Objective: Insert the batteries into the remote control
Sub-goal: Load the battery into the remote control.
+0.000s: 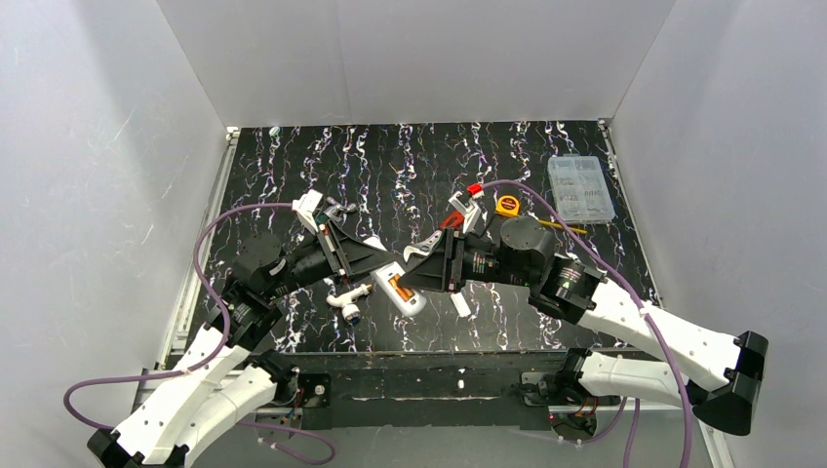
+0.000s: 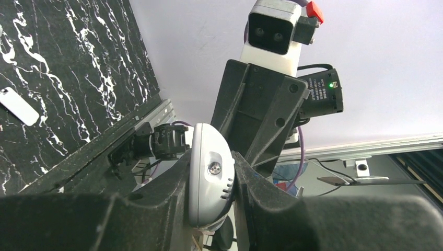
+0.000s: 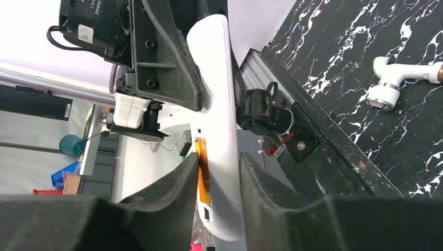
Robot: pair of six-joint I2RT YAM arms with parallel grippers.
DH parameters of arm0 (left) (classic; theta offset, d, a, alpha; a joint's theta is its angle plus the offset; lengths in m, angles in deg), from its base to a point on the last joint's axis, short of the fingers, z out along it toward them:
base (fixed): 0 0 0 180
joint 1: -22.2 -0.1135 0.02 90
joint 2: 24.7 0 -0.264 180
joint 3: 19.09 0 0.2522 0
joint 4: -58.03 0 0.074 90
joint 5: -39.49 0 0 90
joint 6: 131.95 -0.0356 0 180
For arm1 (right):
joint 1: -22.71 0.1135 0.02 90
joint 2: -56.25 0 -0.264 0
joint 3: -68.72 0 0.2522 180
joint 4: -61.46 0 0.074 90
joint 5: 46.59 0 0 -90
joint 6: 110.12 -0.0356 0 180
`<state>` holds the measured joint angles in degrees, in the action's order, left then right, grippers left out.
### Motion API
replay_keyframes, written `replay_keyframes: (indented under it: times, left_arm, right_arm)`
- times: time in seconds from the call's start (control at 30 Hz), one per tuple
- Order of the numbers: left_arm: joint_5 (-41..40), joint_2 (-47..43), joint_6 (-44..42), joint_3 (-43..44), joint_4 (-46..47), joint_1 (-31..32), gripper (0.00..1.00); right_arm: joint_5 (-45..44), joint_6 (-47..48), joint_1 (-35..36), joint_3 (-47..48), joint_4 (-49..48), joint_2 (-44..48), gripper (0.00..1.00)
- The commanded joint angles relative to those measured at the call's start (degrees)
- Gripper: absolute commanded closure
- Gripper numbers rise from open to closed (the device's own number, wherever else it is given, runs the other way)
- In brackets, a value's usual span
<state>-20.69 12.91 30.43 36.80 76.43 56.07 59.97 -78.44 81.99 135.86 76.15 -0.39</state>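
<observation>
The white remote control [image 1: 410,300] is held off the table between both arms, its back recess up with an orange battery [image 1: 396,288] in it. My left gripper [image 1: 383,261] is shut on one rounded end of the remote control [image 2: 209,178], fingers pressed on both faces. My right gripper [image 3: 218,157] is closed around the other end of the remote control [image 3: 217,78]. One finger [image 3: 177,183] lies against the battery [image 3: 202,172] in the recess, the other on the opposite face. No other battery shows.
A white tube-shaped fitting [image 1: 349,302] lies on the black marbled table just left of the remote. A small flat white cover piece [image 1: 460,304] lies near the front edge. A clear plastic box [image 1: 581,188] and a yellow tape measure [image 1: 507,205] sit at the back right.
</observation>
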Motion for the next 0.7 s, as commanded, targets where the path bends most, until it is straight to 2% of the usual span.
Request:
replay_keyframes:
  times: [0.0, 0.2, 0.33, 0.4, 0.47, 0.53, 0.67]
  left_arm:
    - [1.97, -1.29, -0.30, 2.26, 4.45, 0.06, 1.00]
    - [2.07, -1.30, -0.31, 2.39, 4.37, 0.06, 1.00]
    - [2.16, -1.35, -0.48, 2.34, 4.10, 0.06, 1.00]
    - [2.09, -1.53, -0.50, 2.15, 3.81, 0.06, 1.00]
    - [2.04, -1.57, -0.57, 2.00, 3.77, 0.06, 1.00]
    - [2.07, -1.44, -0.56, 1.92, 3.70, 0.06, 1.00]
    - [2.01, -1.08, -0.55, 2.40, 3.86, 0.06, 1.00]
  right_arm:
    - [-0.03, -0.27, 0.24, 0.61, -3.89, -0.58, 0.64]
    - [0.87, 0.88, 0.35, 1.42, -3.45, -1.78, 0.86]
    - [0.16, 1.78, 0.48, 1.62, -2.74, -1.51, 0.89]
    - [-0.09, 2.07, 0.48, 1.52, -2.76, -1.16, 0.84]
    - [-0.21, 2.31, 0.48, 1.50, -2.78, -0.82, 0.70]
    - [0.27, 2.64, 0.48, 1.34, -3.40, -0.47, 0.61]
    - [2.03, 2.98, 0.48, 0.48, -6.36, -0.31, 0.52]
